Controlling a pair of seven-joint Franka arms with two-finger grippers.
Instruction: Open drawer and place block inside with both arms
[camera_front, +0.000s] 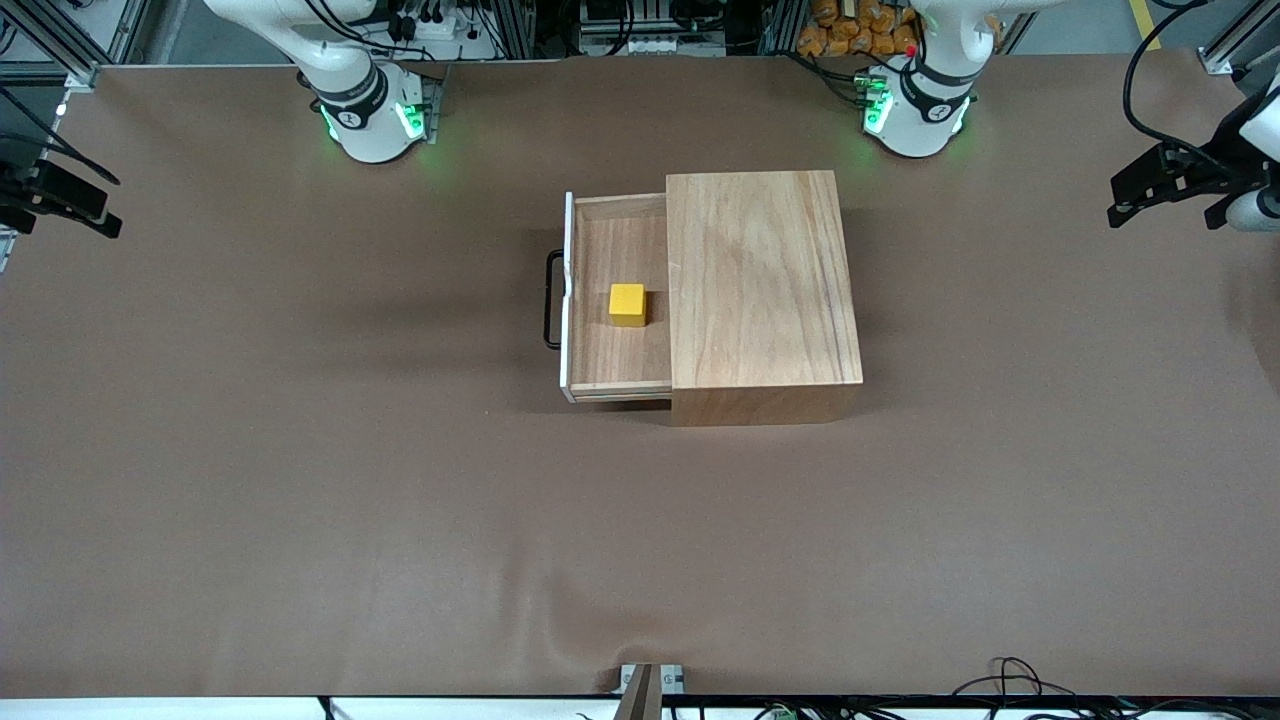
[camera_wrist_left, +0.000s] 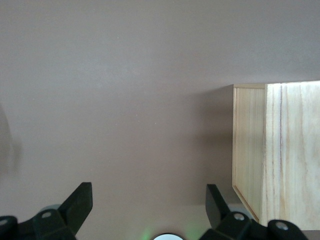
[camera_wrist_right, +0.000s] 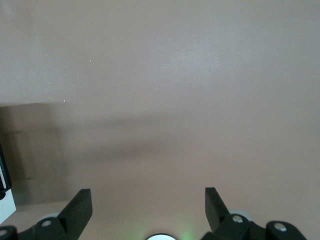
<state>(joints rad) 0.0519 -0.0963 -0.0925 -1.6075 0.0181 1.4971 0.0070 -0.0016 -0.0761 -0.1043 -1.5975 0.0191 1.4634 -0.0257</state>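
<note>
The drawer (camera_front: 612, 352) is pulled out of the wooden box (camera_front: 760, 290) toward the right arm's end of the table, its black wire handle (camera_front: 548, 300) on the white-edged front. The yellow block (camera_front: 627, 304) sits on the drawer floor, near the box's opening. My left gripper (camera_front: 1125, 200) is open and empty, held high over the table's edge at the left arm's end. Its wrist view shows open fingers (camera_wrist_left: 80, 200) over bare table with the box's side (camera_wrist_left: 290, 150) beside them. My right gripper (camera_front: 100, 215) is open and empty over the opposite table edge; the right wrist view shows open fingers (camera_wrist_right: 80, 202) over bare table.
The brown table cover (camera_front: 400, 520) spreads all round the box. The arms' green-lit bases (camera_front: 372, 120) (camera_front: 915, 110) stand along the table edge farthest from the front camera. Cables and metal frames line the table's edges.
</note>
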